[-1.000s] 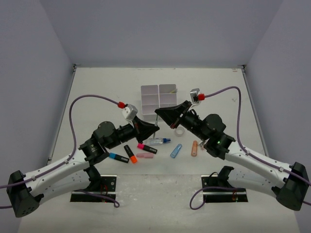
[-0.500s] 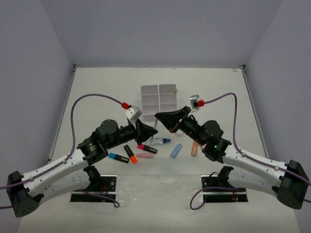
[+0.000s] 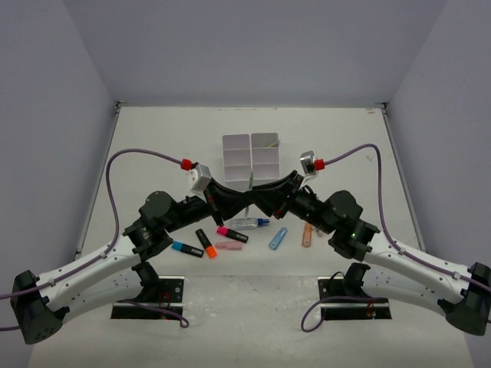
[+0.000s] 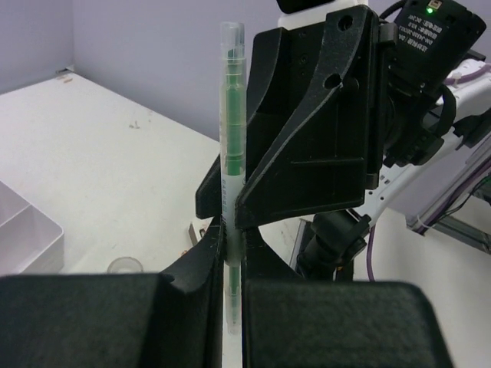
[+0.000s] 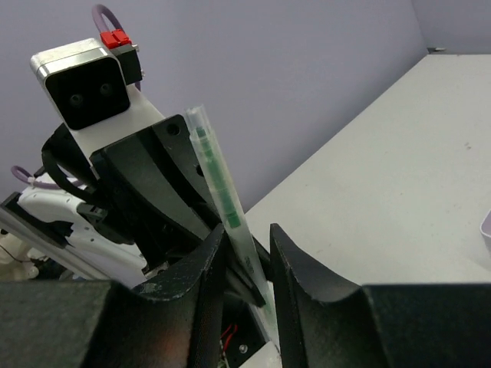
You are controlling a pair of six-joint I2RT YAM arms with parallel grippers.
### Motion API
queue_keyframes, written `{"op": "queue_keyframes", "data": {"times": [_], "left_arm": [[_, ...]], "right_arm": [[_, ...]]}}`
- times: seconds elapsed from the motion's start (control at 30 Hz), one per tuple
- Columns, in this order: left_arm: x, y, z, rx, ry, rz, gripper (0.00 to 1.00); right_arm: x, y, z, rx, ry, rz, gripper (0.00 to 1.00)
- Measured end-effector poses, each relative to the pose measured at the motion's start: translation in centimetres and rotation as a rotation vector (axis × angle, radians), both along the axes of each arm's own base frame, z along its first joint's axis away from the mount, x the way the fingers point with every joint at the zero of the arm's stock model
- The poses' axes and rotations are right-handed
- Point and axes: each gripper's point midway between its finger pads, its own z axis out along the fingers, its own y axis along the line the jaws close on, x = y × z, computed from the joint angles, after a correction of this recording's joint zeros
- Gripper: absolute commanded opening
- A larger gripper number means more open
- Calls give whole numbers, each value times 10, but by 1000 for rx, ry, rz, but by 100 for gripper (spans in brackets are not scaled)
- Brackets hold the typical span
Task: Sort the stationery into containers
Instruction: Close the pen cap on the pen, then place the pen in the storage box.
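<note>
- The left gripper [image 4: 232, 249] is pinching a thin clear green-inked pen [image 4: 232, 138] upright.
- The right gripper [image 5: 247, 239] is flanking it, fingers [image 5: 295, 268] slightly spread; both wrist views are showing that gap.
- Overhead, both are meeting near the white compartmented plastic tray [image 3: 251, 153].

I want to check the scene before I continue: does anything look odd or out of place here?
One thing: a green pen stands upright in the air where both grippers meet, near the tray. The left gripper pinches its lower part; the right gripper sits loosely around it.
</note>
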Motion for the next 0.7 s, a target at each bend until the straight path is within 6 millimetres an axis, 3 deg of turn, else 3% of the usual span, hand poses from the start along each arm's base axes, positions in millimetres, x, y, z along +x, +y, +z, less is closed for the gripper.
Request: {"op": "queue_keyframes", "data": {"times": [0.1,0.2,0.27,0.3,0.33,0.37,0.4,0.5,0.63,0.7], "left_arm": [[-3,-6,-7,16,8,-37,0],[-3,-10,-14,32,22,-57,0],[-3,-11,-16,36,35,-60,5],[-1,-11,-17,37,39,-54,27],[0,-11,-18,40,44,-47,64],[2,-10,-20,45,49,-35,90],[5,-9,-21,56,57,-19,100],[25,-1,-28,116,115,110,100],[68,34,-30,221,269,439,100],[77,56,-35,253,325,566,100]], "right_arm": [[1,1,-3,-21,7,-2,28],[3,2,-5,-52,3,-8,4],[7,2,-6,-78,-11,-22,0],[9,2,-7,-91,-15,-31,0],[11,2,-8,-102,-19,-38,0],[13,1,-10,-111,-20,-45,0],[15,0,-13,-124,-15,-55,0],[38,-10,-28,-171,17,-132,0],[107,-48,-56,-234,90,-397,0],[141,-67,-67,-247,112,-534,0]]}}
